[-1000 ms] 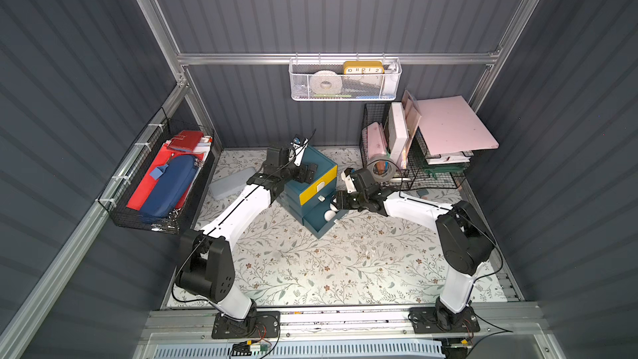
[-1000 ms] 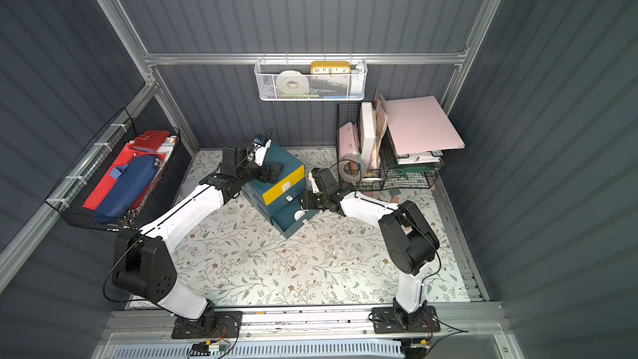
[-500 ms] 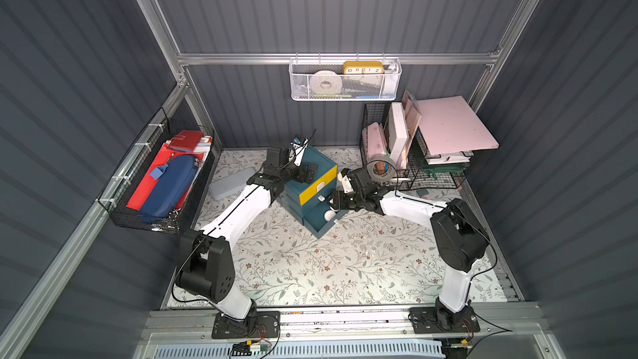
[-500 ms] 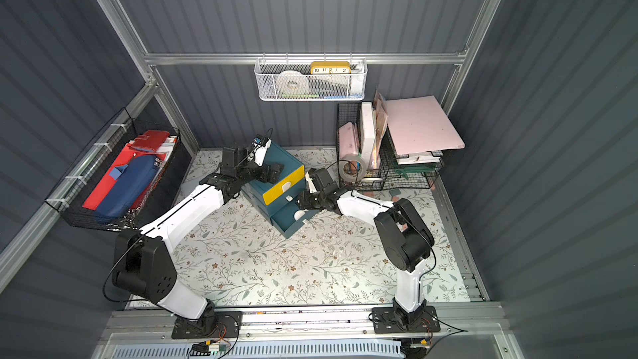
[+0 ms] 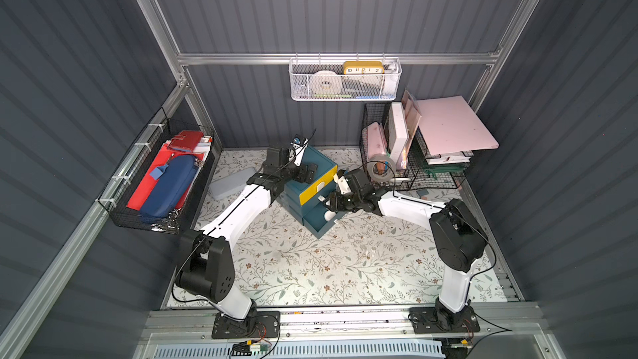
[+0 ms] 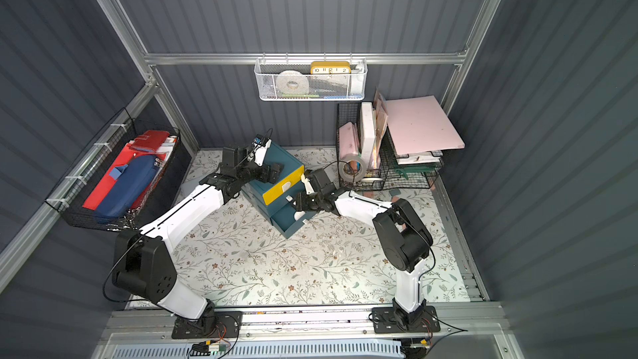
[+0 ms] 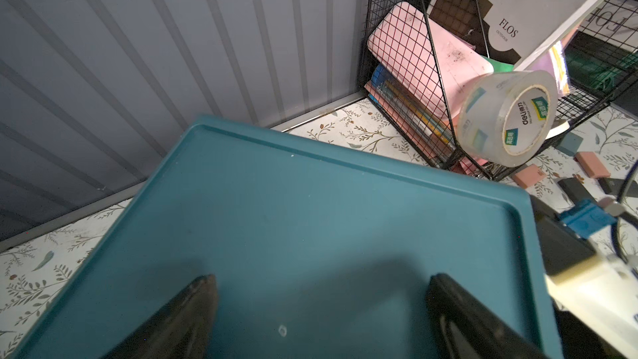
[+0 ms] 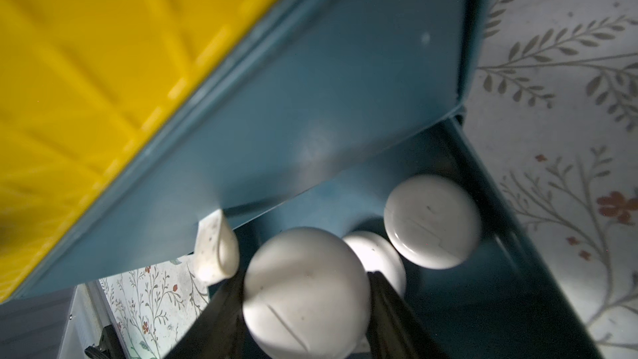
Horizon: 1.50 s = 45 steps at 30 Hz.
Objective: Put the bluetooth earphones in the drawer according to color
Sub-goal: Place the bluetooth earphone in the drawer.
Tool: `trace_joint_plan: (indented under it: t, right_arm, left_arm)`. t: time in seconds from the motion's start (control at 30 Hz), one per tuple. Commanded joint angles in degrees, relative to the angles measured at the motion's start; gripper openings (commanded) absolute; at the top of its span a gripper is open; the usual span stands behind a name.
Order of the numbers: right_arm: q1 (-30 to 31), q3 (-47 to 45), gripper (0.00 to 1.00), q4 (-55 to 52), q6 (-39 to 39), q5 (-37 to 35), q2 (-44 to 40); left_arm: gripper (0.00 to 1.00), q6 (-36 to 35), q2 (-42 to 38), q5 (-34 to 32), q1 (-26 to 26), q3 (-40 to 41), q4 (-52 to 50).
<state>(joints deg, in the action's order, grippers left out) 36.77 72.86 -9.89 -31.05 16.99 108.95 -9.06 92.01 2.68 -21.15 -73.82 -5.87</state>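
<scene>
Teal 3-drawer cabinet point(image 5: 322, 164) at back-centre of floral mat; top drawer front yellow point(image 5: 316, 189), other 2 teal, small white handles. Bottom drawer point(image 5: 317, 227) stands open. L gripper point(image 7: 321, 281) over cabinet top, jaws wide apart, nothing betw. them. R gripper point(image 8: 303, 283) above open drawer, clamped on white earphone case point(image 8: 307, 309): smooth, glossy, pebble-round, thin lid seam. 2nd white case point(image 8: 431, 221) and 3rd white case point(image 8: 374, 253) lie side by side inside drawer.
</scene>
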Motion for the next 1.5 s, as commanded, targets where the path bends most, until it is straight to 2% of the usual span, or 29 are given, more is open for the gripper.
trace_joint_plan:
  t: [0.0, 0.23, 0.6, 0.83, 1.0, 1.1, 1.17, 1.33, 1.4, 1.43, 1.47]
  right_arm:
    - [0.2, 1.3, 0.63, 0.2, 0.2, 0.3, 0.9]
    - [0.2, 1.1, 0.75, 0.3, 0.3, -0.1, 0.6]
    - [0.3, -0.2, 0.75, -0.3, 1.1, -2.2, -2.5]
    - [0.2, -2.9, 0.75, -0.9, 1.3, -6.4, -6.1]
    - [0.1, -4.3, 0.73, -2.4, 1.6, -7.0, -8.3]
    - [0.1, -5.2, 0.67, -3.8, 1.7, -7.0, -9.7]
    - [0.1, -6.6, 0.58, -3.8, 1.4, -7.3, -10.8]
    - [0.1, -11.0, 0.23, -2.0, -0.8, -7.1, -13.0]
    - [0.1, -12.5, 0.05, -1.3, -1.7, -6.8, -13.4]
    - [0.1, -13.0, 0.00, -1.1, -2.1, -6.6, -13.5]
    - [0.1, -13.6, 0.00, -0.7, -2.7, -6.4, -13.5]
  left_arm:
    - [0.99, -2.3, 3.1, -1.1, -0.8, 2.2, -11.9]
    - [0.99, -2.4, 3.1, -1.2, -0.9, 2.1, -12.0]
    - [0.99, -2.4, 3.1, -1.1, -0.9, 2.2, -12.0]
    - [0.99, -2.3, 3.0, -1.1, -0.9, 2.1, -12.0]
    - [0.99, -2.3, 3.0, -1.0, -1.0, 2.2, -12.0]
    - [0.99, -2.3, 3.0, -1.2, -1.0, 2.1, -12.0]
    - [0.99, -2.3, 3.0, -1.2, -1.0, 2.1, -12.0]
    - [0.99, -2.3, 2.9, -1.1, -1.1, 2.0, -12.1]
    - [0.99, -2.3, 2.8, -1.1, -1.1, 2.0, -12.1]
    - [0.99, -2.3, 2.8, -1.1, -1.1, 2.1, -12.1]
    - [0.99, -2.3, 2.8, -1.1, -1.1, 2.1, -12.1]
